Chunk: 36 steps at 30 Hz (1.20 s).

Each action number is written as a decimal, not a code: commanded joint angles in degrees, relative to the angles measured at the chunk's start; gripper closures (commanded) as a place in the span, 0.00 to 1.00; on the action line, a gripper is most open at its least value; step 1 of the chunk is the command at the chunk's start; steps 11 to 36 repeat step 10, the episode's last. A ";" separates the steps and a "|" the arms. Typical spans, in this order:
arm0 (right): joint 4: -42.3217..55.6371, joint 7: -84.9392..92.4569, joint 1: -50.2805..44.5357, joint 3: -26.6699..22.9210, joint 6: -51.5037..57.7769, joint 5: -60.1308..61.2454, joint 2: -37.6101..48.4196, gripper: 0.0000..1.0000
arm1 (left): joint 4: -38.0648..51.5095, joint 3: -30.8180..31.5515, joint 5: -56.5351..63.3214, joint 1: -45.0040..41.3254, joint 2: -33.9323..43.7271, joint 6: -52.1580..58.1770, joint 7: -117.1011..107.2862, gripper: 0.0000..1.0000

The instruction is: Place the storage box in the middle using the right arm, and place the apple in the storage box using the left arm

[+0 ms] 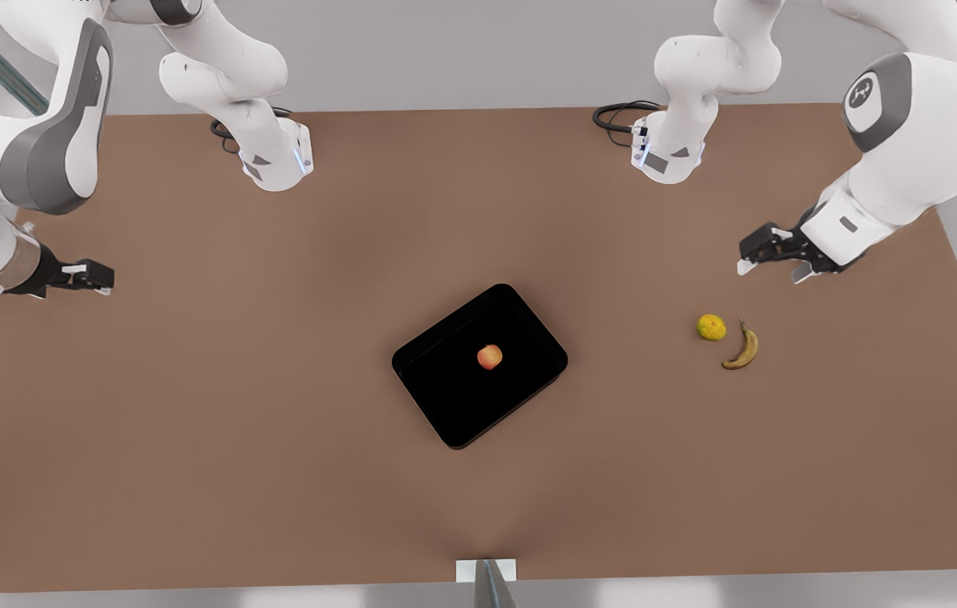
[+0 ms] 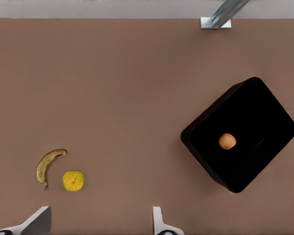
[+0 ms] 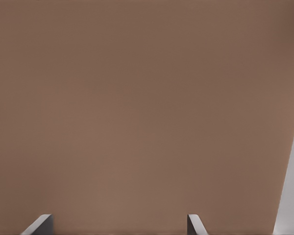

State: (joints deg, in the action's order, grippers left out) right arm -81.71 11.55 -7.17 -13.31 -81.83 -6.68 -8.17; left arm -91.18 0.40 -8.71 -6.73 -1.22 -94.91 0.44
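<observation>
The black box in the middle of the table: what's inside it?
One small red apple lies on the floor of the black box, apart from its walls. Nothing else shows inside. The apple covers the patch of floor beneath it, and the box hides the table under it.

Left gripper [image 1: 769, 257] hovers over the table's edge on the front view's right, fingers [image 2: 36, 220] spread wide, holding nothing. Right gripper [image 1: 94, 277] hovers at the opposite edge, on the front view's left, fingers [image 3: 39, 223] also apart and empty, arm folded back
</observation>
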 commanded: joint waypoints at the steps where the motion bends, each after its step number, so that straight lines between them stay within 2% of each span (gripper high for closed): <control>1: -0.03 -0.04 -0.04 0.03 0.00 0.00 0.00 0.00 | -0.14 0.21 3.96 4.62 -0.53 -0.70 0.00 0.00; 2: -0.03 -0.04 -0.04 0.03 0.00 0.00 0.00 0.00 | 1.18 0.21 4.92 4.62 -3.96 -2.30 -0.09 0.00; 9: -0.03 -0.04 -0.04 0.03 -0.09 0.00 -0.09 0.00 | 5.31 -0.14 5.81 2.34 -8.10 -0.71 -1.94 0.00; 36: -0.12 -0.04 -0.04 0.03 -0.09 0.00 -0.09 0.00 | 5.31 -0.14 5.81 2.34 -8.28 -0.54 -2.73 0.00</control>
